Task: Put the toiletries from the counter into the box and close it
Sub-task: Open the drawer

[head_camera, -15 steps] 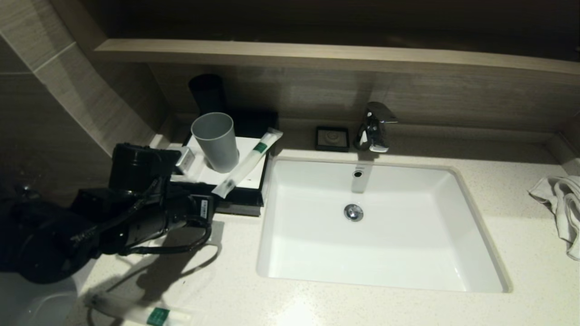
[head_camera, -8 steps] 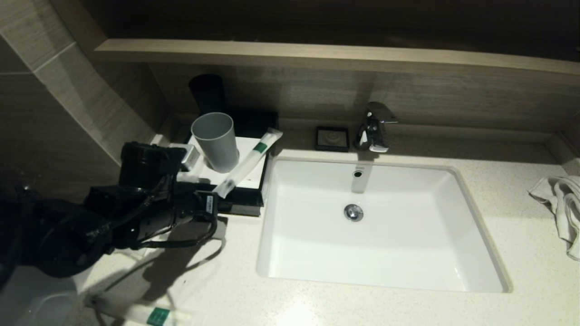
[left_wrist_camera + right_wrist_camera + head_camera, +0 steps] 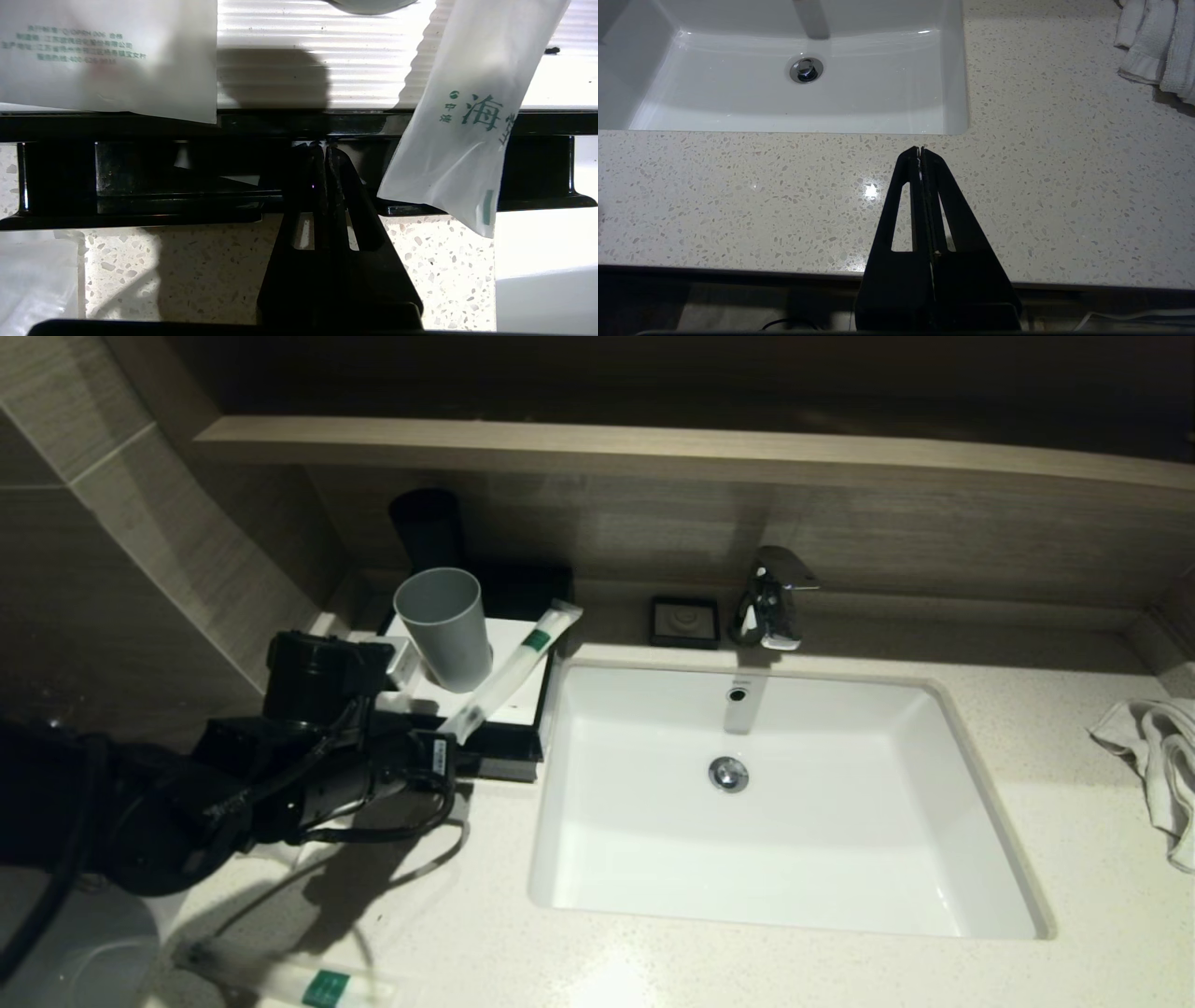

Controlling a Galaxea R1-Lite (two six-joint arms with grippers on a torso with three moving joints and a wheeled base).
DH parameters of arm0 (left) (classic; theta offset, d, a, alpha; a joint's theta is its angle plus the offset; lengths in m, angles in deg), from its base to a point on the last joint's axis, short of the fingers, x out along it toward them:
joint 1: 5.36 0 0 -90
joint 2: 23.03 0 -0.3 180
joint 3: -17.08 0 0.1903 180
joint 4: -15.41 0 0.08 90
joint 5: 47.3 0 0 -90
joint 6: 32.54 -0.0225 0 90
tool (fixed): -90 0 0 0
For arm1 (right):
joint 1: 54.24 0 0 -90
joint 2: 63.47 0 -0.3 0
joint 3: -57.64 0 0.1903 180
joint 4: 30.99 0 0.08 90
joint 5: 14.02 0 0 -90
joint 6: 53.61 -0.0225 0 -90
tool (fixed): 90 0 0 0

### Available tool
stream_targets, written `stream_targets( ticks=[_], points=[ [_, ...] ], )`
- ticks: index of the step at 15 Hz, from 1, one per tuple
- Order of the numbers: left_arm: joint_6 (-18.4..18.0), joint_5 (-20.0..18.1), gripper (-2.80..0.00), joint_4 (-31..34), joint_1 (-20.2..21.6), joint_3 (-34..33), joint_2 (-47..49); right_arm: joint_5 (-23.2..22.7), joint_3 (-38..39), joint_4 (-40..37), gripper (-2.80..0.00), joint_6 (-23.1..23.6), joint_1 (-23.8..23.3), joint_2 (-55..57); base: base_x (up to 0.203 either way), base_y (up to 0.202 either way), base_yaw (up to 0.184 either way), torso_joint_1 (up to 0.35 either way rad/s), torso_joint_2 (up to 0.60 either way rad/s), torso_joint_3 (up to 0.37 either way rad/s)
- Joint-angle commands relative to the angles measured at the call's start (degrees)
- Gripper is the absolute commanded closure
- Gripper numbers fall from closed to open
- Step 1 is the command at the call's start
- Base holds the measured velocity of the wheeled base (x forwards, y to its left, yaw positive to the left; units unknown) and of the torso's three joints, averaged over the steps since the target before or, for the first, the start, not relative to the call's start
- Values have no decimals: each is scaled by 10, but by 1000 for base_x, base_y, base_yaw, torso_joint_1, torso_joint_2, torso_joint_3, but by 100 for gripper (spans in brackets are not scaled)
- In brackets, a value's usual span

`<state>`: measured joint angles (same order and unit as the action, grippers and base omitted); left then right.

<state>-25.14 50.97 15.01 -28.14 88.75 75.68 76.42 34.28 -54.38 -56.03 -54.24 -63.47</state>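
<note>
The box stands left of the sink, black with a white top panel. One long white packet lies slanted across that top, and its end hangs over the box's front edge. A flat clear sachet also rests on the top. Another slim packet with a green label lies on the counter near its front edge. My left gripper is shut and empty, its tips at the black drawer front; whether they touch it I cannot tell. My right gripper is shut and empty above the counter, in front of the sink.
A grey cup stands on the box top, close to my left arm. The white sink basin fills the middle. Behind it are a tap and a small black soap dish. A white towel lies far right.
My left arm has moved forward and to the right, bringing its shut gripper up to the front of the box. Nothing else has shifted.
</note>
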Motion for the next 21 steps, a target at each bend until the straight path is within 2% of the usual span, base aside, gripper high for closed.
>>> stream_targets(
  ticks=[1,21],
  points=[
    [1,1,0,1,0,-1,1,0,0,0,0,0,0,0,0,0,0,0,0,0],
    [-1,-2,0,83,-1,-25,-34,0,0,0,0,1,0,0,0,0,0,0,0,0]
  ],
)
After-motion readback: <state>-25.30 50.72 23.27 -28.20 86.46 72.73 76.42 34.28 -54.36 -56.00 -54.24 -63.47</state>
